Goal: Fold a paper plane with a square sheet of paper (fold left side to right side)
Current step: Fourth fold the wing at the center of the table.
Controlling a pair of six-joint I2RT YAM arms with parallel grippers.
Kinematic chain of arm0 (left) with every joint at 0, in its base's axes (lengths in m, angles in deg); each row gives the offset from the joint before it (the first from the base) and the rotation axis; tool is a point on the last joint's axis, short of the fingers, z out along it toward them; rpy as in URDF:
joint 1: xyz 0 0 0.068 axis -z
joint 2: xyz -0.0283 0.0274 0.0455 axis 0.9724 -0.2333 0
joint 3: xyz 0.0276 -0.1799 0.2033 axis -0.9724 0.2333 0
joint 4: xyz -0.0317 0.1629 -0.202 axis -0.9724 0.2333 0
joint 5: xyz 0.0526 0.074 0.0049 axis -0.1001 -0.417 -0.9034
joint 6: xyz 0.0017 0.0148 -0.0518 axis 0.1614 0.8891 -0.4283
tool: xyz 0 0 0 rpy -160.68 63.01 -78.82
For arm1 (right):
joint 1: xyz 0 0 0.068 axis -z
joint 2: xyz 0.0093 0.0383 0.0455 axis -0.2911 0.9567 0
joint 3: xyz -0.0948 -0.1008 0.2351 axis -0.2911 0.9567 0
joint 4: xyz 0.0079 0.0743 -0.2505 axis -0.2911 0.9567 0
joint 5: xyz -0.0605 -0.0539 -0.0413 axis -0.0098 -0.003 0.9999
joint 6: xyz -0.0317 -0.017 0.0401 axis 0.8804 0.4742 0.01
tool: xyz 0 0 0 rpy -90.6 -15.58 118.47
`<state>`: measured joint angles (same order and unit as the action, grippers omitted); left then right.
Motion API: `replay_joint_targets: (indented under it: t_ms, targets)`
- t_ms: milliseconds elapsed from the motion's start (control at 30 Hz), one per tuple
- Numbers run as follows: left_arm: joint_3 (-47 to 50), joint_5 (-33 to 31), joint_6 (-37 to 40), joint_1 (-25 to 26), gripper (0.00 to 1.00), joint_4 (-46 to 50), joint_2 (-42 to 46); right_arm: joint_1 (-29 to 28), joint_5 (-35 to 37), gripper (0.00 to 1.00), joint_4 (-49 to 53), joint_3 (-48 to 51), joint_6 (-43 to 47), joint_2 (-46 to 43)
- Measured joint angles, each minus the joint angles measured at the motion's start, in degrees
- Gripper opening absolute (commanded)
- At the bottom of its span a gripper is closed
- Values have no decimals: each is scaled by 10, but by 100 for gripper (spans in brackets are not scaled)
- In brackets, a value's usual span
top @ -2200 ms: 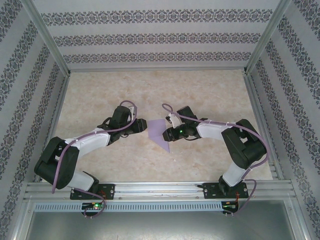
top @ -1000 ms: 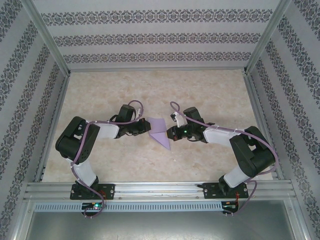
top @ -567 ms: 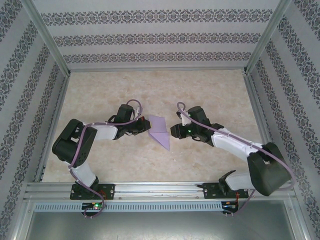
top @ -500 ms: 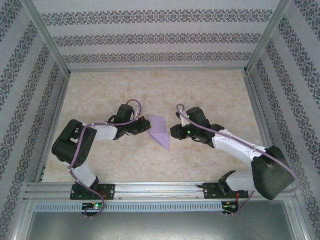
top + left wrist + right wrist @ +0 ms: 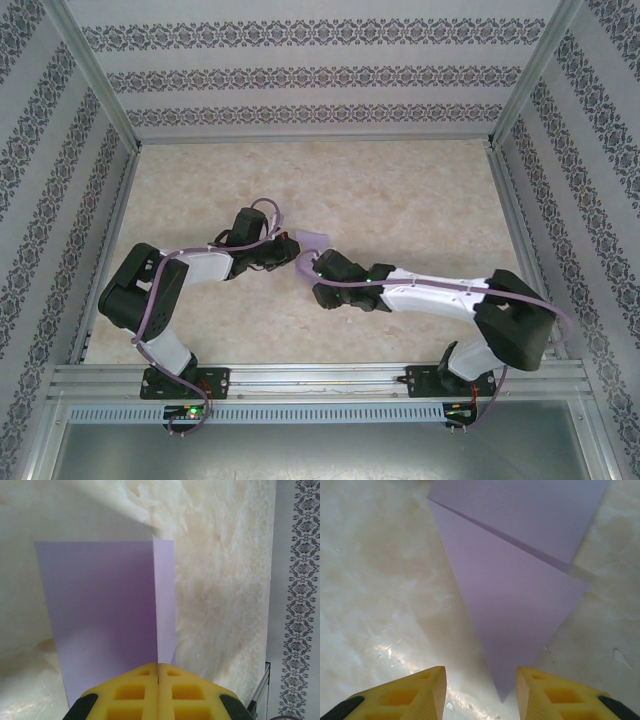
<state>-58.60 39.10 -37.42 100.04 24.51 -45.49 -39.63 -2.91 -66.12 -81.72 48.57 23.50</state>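
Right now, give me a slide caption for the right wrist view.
Open right gripper framing the pointed tip of the folded lilac paper on the marbled table.
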Motion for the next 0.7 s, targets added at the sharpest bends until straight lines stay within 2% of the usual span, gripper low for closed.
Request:
replay_joint_targets:
  t_ms: [267,700]
  targets:
    - [0,0,-2,5,3,3,6,-22,59,41,4,-42,0,72]
    - [-1,0,-2,5,3,13,13,-26,89,40,15,-53,2,104]
